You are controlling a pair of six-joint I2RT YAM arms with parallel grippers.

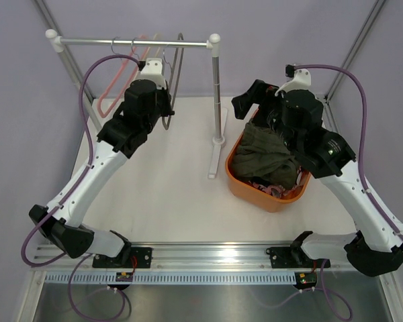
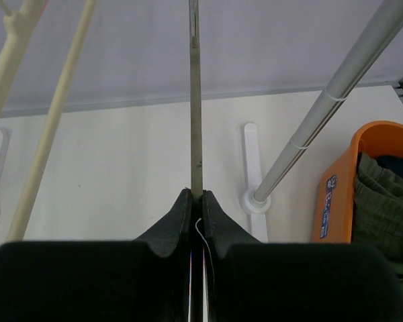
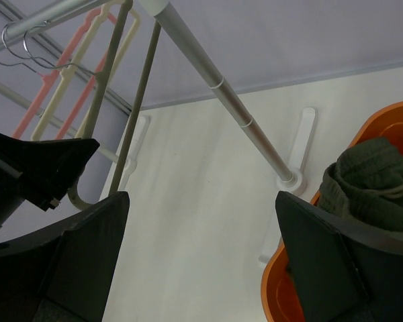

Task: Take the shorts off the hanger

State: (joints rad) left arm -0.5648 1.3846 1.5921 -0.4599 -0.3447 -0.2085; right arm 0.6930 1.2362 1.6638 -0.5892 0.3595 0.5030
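The shorts lie piled in the orange basket [image 1: 240, 182]. The olive green pair [image 1: 262, 155] is on top, also in the right wrist view [image 3: 373, 181]. The pink blotched pair [image 1: 269, 186] peeks out beneath it. A bit of the navy pair [image 2: 397, 166] shows behind the olive. My left gripper [image 2: 196, 198] is shut on the upper bar of a bare olive-grey hanger [image 2: 195, 100] that hangs from the rail [image 1: 134, 43]. My right gripper [image 3: 201, 248] is open and empty, above the basket's far left edge [image 1: 258, 100].
A pink hanger [image 1: 114, 84] and a cream hanger [image 3: 104, 64] hang bare on the same rail to the left. The rack's upright post [image 1: 217, 100] and its white foot [image 2: 254, 201] stand between the hangers and the basket.
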